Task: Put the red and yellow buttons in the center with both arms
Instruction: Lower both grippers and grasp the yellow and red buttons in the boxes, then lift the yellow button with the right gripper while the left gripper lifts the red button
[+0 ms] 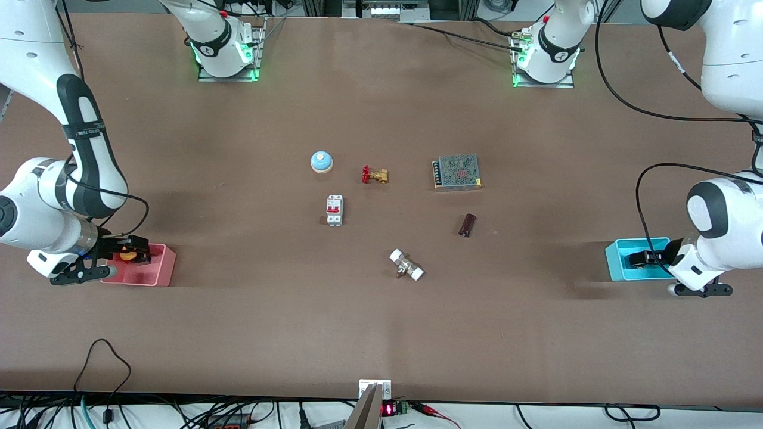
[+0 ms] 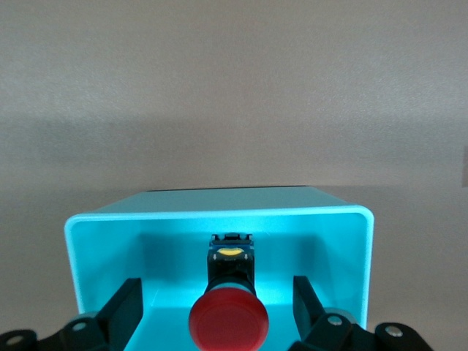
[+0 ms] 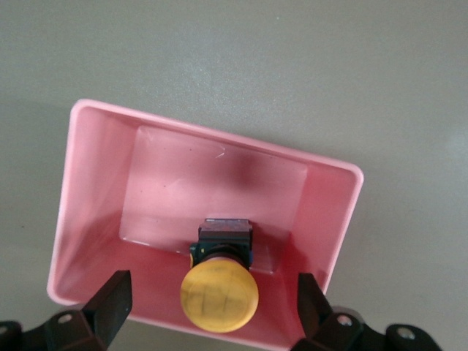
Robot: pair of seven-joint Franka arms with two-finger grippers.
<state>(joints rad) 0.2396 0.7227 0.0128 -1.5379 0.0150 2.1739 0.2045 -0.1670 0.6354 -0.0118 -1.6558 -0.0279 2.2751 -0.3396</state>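
The red button point(image 2: 228, 322) lies in the cyan bin point(image 2: 219, 218) with its cap toward the left wrist camera. My left gripper point(image 2: 214, 311) is open, with one finger on each side of the button and a gap to both. In the front view the left gripper point(image 1: 642, 259) is down in the cyan bin point(image 1: 620, 250) and hides the button. The yellow button point(image 3: 219, 296) lies in the pink bin point(image 3: 219, 172). My right gripper point(image 3: 210, 303) is open astride it, not touching. It shows in the front view point(image 1: 132, 257) over the pink bin point(image 1: 161, 265), with the yellow button point(image 1: 126, 255) between its fingers. The brown table centre point(image 1: 381, 226) is bare.
Round the centre stand a blue bell point(image 1: 321, 161), a brass valve with a red handle point(image 1: 375, 175), a metal mesh power supply box point(image 1: 457, 172), a white circuit breaker point(image 1: 334, 210), a dark cylinder point(image 1: 467, 225) and a white fitting point(image 1: 406, 265).
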